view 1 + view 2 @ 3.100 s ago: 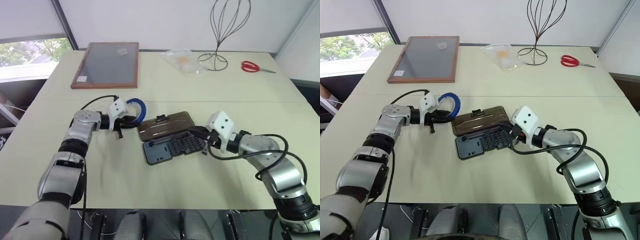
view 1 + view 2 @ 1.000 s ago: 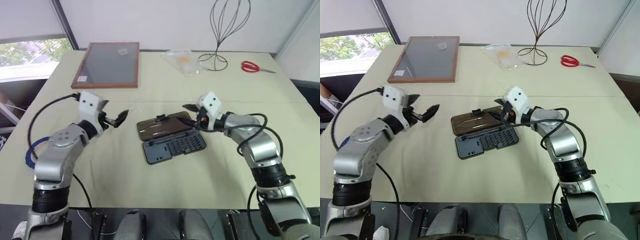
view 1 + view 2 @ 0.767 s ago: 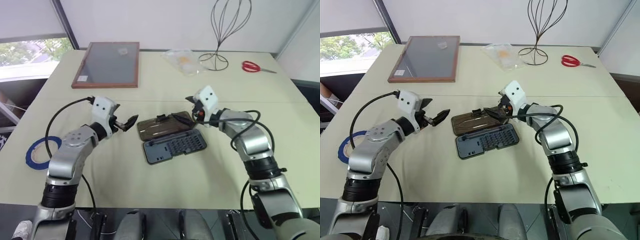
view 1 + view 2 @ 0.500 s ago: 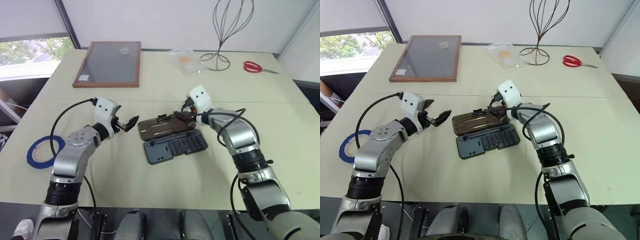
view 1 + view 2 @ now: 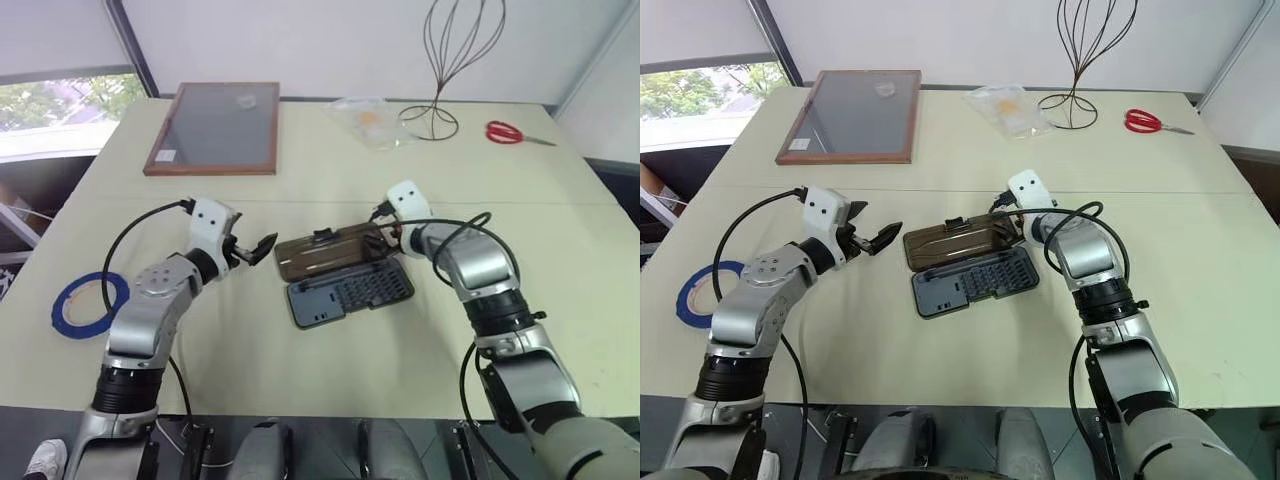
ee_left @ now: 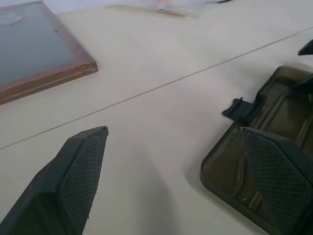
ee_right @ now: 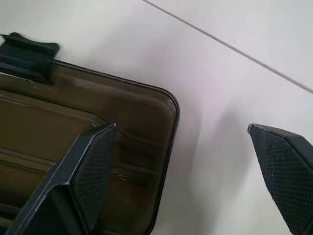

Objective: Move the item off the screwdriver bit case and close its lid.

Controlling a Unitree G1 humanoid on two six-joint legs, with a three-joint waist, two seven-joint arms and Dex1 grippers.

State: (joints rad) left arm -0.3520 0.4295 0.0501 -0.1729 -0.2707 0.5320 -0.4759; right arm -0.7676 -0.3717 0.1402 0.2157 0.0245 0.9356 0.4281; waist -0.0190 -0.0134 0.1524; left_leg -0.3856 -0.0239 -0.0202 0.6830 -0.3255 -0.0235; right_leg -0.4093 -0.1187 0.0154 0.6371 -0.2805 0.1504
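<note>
Two pincers, both spread wide and empty. My left gripper (image 5: pixel 262 247) hovers beside the open screwdriver bit case (image 5: pixel 345 275); my right gripper (image 7: pixel 195 161) straddles the far right corner of its lid (image 5: pixel 330 250), which lies flat on the table (image 5: pixel 300 170). Blue tape ring (image 5: pixel 90 303) rests near the table's left edge, well apart from the case.

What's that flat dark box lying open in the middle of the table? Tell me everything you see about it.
It is a flat, rounded-rectangle plastic case, hinged and lying fully open on the cream table. The near half is a dark grey base holding rows of small metal bits. The far half is a translucent smoky brown lid with a small black latch tab on its far edge. Nothing rests on it. The right pincer straddles the lid's corner, open.
</note>
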